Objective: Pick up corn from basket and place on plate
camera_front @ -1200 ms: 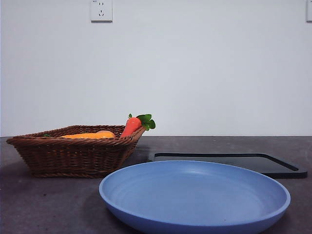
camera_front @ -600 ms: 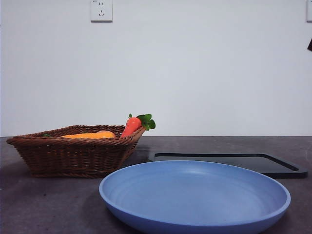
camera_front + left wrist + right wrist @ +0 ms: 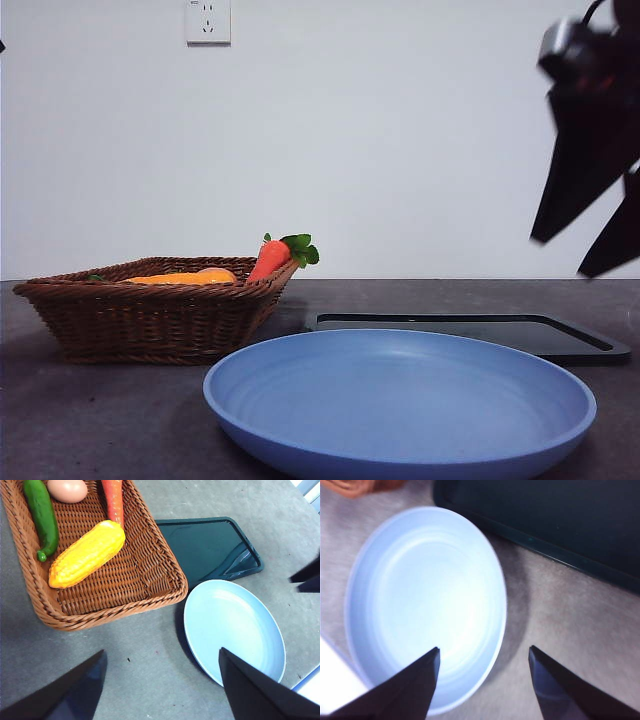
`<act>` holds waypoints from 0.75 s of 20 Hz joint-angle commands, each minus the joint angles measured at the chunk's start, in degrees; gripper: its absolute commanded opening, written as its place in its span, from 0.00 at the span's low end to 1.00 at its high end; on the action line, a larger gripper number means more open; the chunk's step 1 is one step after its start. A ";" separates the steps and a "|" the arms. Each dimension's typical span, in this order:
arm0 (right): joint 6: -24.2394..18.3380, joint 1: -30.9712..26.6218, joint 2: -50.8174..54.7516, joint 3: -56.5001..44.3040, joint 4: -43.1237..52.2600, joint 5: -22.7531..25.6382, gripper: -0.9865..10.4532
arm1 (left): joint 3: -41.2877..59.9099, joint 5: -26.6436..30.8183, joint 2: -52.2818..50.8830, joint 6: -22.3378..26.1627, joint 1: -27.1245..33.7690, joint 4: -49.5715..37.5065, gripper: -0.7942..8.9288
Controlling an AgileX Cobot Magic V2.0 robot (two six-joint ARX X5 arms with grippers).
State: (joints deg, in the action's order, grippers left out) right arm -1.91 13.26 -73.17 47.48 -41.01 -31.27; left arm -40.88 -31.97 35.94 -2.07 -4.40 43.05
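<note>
The yellow corn (image 3: 87, 553) lies in the brown wicker basket (image 3: 117, 616); from the front only an orange-yellow sliver of the corn (image 3: 180, 279) shows above the basket (image 3: 150, 322) rim. The light-blue plate (image 3: 400, 400) stands bare in front, to the right of the basket. My left gripper (image 3: 161, 652) hangs open high over the table near the basket and the plate (image 3: 235, 625), holding nothing. My right gripper (image 3: 484, 649) is open above the plate (image 3: 425, 605) edge, and this right gripper (image 3: 560, 258) shows dark at the upper right of the front view.
In the basket also lie a carrot (image 3: 114, 500), a green cucumber (image 3: 42, 515) and a peach-coloured egg (image 3: 67, 490). A flat black tray (image 3: 470, 330) sits behind the plate, to the right of the basket.
The right arm has come into the front view from the upper right edge and now hangs large over the right side. The basket, corn and plate have not moved.
</note>
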 commanded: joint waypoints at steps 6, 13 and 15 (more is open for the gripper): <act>0.42 3.67 -12.63 0.85 6.21 0.02 0.34 | -0.77 -0.46 0.35 0.52 -0.13 -0.81 0.46; 0.44 5.88 -17.84 0.85 8.92 1.33 0.20 | -0.77 -0.46 0.35 0.52 -0.13 -0.79 0.46; 0.44 5.90 -17.84 0.85 9.29 2.19 0.08 | -0.77 -0.46 0.35 0.52 -0.13 -0.83 0.46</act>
State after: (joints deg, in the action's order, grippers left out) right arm -1.67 18.79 -90.13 47.53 -32.14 -29.21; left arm -40.88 -31.97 35.94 -2.04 -4.40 43.05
